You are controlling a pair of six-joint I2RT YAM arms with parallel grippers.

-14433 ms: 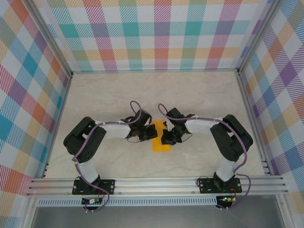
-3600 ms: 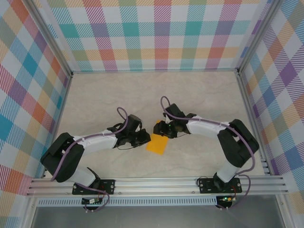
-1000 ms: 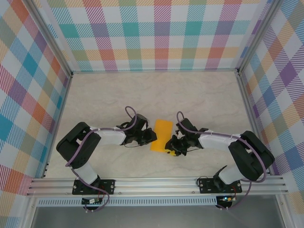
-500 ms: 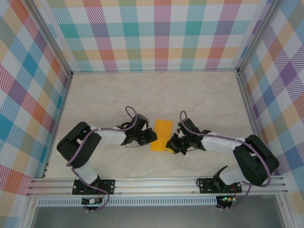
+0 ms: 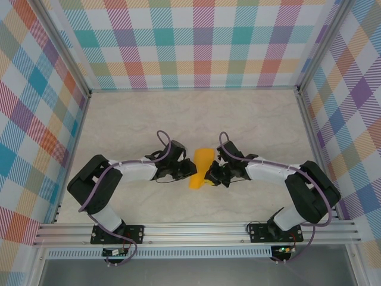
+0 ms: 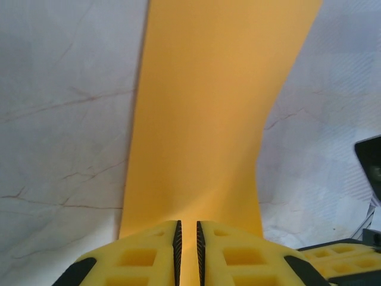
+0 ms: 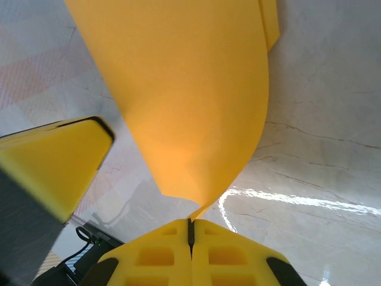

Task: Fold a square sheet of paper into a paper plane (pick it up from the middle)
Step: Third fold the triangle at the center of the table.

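Orange-yellow sheet of paper [image 5: 201, 162], folded to a narrow strip, on the pale marble-patterned table top [image 5: 131, 125]. It lies just beyond the middle of the aluminium rail [image 5: 190, 229] that carries both arm bases, its long axis pointing away from the rail. The side of the strip toward the rail's right end curls up off the table.

Right gripper [image 7: 191, 220]: yellow jaws pressed together, nipping a corner tip of the curled side.

Left gripper [image 6: 186, 225]: jaws narrow, with only a thin slit between them. Orange paper shows in the slit, but the jaws do not grip the strip's other edge.

Seen from the rail, the two grippers flank the strip, one toward each end of the rail. Plaid-patterned walls [image 5: 196, 42] rise on the three sides away from the rail.
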